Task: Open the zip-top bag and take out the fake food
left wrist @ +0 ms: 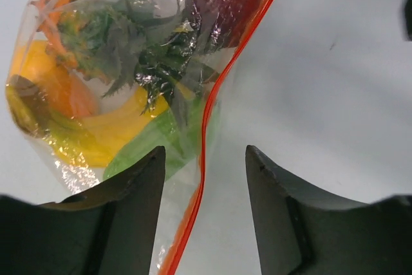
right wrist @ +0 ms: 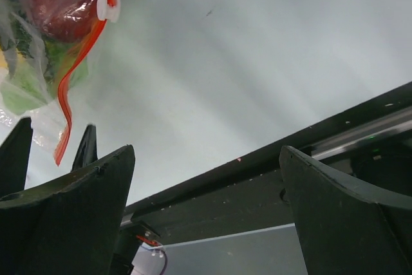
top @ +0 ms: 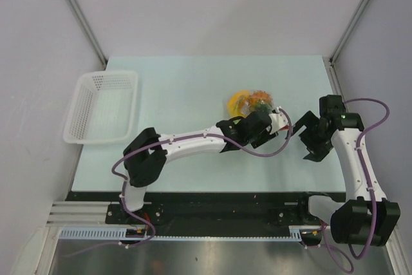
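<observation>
The zip-top bag (top: 252, 102) lies on the table with its orange-red zip strip (left wrist: 207, 128) shut, running down between the fingers of my left gripper (left wrist: 205, 159). That gripper is open and astride the strip without pinching it, at the bag's near right corner in the top view (top: 273, 121). The fake food (left wrist: 96, 94) is inside the bag: yellow bananas, an orange pineapple with a green crown, a green piece and a red fruit (right wrist: 61, 4). A white slider (right wrist: 106, 4) sits at the strip's end. My right gripper (right wrist: 206, 152) is wide open and empty, right of the bag (top: 304, 138).
A white perforated basket (top: 103, 107) stands at the table's left edge. The black front rail (right wrist: 270, 172) of the table is well clear of my right gripper. Grey walls close in the table on both sides.
</observation>
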